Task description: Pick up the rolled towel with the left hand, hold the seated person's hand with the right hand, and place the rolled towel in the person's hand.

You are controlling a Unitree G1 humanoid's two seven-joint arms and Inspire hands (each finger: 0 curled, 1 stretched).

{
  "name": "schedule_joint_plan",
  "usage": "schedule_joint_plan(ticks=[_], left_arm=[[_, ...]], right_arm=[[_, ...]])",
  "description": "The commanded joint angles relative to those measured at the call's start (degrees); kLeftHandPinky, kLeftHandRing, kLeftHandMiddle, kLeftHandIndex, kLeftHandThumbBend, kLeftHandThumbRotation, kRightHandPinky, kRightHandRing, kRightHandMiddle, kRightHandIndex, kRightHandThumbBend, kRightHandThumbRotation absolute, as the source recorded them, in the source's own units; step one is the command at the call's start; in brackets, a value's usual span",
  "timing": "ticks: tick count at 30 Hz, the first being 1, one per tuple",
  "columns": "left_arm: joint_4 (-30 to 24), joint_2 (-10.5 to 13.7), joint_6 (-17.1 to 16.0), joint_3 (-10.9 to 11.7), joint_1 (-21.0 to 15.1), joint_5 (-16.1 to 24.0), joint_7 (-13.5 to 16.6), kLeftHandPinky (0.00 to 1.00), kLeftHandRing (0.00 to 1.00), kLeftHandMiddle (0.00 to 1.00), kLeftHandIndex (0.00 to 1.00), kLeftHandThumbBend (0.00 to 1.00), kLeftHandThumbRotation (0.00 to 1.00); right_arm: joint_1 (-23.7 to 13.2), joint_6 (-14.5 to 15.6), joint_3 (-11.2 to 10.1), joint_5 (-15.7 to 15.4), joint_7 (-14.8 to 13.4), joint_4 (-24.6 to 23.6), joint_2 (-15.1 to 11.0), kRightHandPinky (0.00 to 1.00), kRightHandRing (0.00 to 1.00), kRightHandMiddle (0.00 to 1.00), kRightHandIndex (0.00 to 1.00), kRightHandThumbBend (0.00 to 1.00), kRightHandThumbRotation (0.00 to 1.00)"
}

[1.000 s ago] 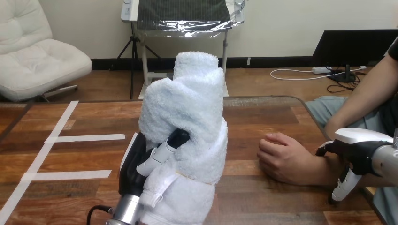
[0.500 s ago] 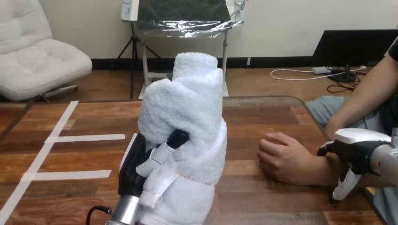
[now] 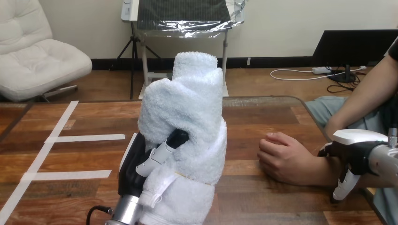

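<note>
A pale blue rolled towel (image 3: 187, 108) stands upright, lifted close to the camera, with my left hand (image 3: 136, 168) shut round its lower part from the left. A finger presses into a fold of the cloth. The person's hand (image 3: 281, 157) rests as a loose fist on the table (image 3: 263, 117) at the right, knuckles toward the towel. My right hand (image 3: 356, 143) lies over the person's forearm just behind the wrist, white shell upward. The towel and the person's hand are about a hand's width apart.
White tape strips (image 3: 84, 138) mark the table's left part. The person's arm comes in from the right edge. The table's right edge runs close behind the person's forearm.
The back of my right hand has shifted slightly left and down over the person's forearm. The towel and my left hand have stayed nearly still.
</note>
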Motion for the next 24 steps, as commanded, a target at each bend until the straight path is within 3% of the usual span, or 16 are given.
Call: schedule_joint_plan(ticks=[1, 16, 24], left_arm=[[-3.63, -3.56, -1.35, 0.14, -1.89, -1.12, -0.58, 0.23, 0.29, 0.35, 0.44, 0.74, 0.12], [-3.54, -3.46, -1.07, 0.43, -2.03, -2.00, -1.07, 0.24, 0.29, 0.35, 0.44, 0.72, 0.10], [-4.19, -3.45, -0.77, 0.30, -1.83, -1.78, 0.12, 0.23, 0.29, 0.35, 0.44, 0.74, 0.10]], right_arm=[[-2.47, -0.09, 1.25, -0.16, 0.89, 2.44, -1.12, 0.80, 0.83, 0.87, 0.87, 0.65, 0.13], [-4.14, 0.09, 3.68, -0.50, 1.07, 6.05, -0.24, 0.82, 0.81, 0.84, 0.83, 0.65, 0.12], [-5.13, -0.12, 5.49, -1.06, 0.70, 8.14, 0.02, 0.81, 0.81, 0.84, 0.83, 0.65, 0.14]])
